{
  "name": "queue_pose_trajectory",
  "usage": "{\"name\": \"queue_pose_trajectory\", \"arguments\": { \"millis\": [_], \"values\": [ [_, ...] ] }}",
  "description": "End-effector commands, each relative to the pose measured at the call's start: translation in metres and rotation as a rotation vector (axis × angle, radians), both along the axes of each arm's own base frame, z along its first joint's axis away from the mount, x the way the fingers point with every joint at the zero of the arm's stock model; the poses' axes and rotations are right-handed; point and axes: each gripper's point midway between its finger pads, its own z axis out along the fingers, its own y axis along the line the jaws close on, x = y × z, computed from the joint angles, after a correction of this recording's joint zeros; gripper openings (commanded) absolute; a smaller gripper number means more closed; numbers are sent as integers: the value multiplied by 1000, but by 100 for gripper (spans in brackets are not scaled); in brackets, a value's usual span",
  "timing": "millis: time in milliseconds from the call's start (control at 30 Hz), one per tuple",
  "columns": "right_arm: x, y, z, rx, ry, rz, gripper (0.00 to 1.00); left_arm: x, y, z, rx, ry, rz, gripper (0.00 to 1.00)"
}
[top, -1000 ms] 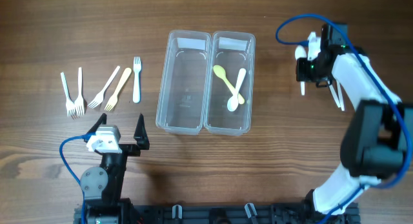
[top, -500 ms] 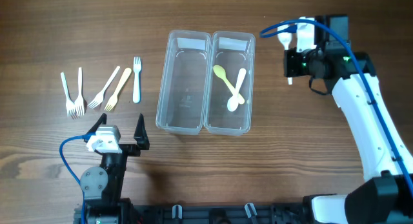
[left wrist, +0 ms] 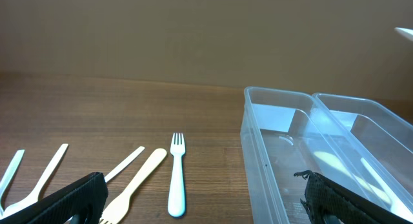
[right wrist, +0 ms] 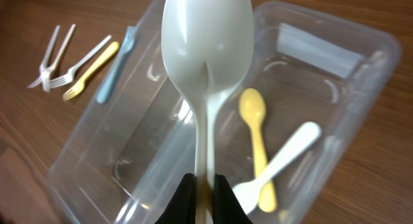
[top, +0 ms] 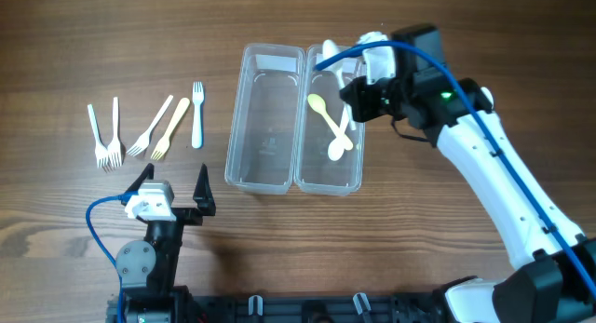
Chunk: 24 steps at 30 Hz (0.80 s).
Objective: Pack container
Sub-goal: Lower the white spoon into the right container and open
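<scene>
Right hand (right wrist: 205, 193): fingers (right wrist: 187, 199) clamped on the handle of a white spoon (right wrist: 206, 56). The spoon lies crosswise to the fingers, bowl at the far end. From overhead the bowl sits over the far rim of the right container (top: 326, 188), which is directly below the hand.

In that container, under the held spoon: a yellow spoon (right wrist: 255, 140) and a second white spoon (right wrist: 284, 156), crossed. The left container (top: 256, 185) touches it on the side away from the arm. Beyond it, well apart from the right hand, lie the forks (top: 154, 127).

Left hand (top: 175, 174): fingers apart, gripping nothing, forks just ahead of it.

Desk (top: 74, 230): brown wood grain. Plain brown wall behind it.
</scene>
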Motion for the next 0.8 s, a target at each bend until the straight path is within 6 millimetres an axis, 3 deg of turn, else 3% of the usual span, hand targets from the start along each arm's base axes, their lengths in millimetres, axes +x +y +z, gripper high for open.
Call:
{"name": "queue_pose_trajectory", "arguments": {
  "millis": [0,333,400,433,467,500,533,767],
  "values": [
    [0,12,-10,37,58,-26,4,0,1,-3,15,1,5,100],
    [0,11,-14,38,82,-46,8,0,1,-3,15,1,5,100],
    [0,11,-17,35,90,-46,23,0,1,-3,15,1,5,100],
    [0,11,-19,33,94,-46,25,0,1,-3,15,1,5,100],
    [0,12,-22,30,102,-45,39,0,1,-3,15,1,5,100],
    [0,12,-24,29,105,-45,75,0,1,-3,15,1,5,100],
    [1,12,-25,28,106,-45,99,0,1,-3,15,1,5,100],
    [15,-4,-20,34,73,-93,100,0,1,-3,15,1,5,100]
  ]
}}
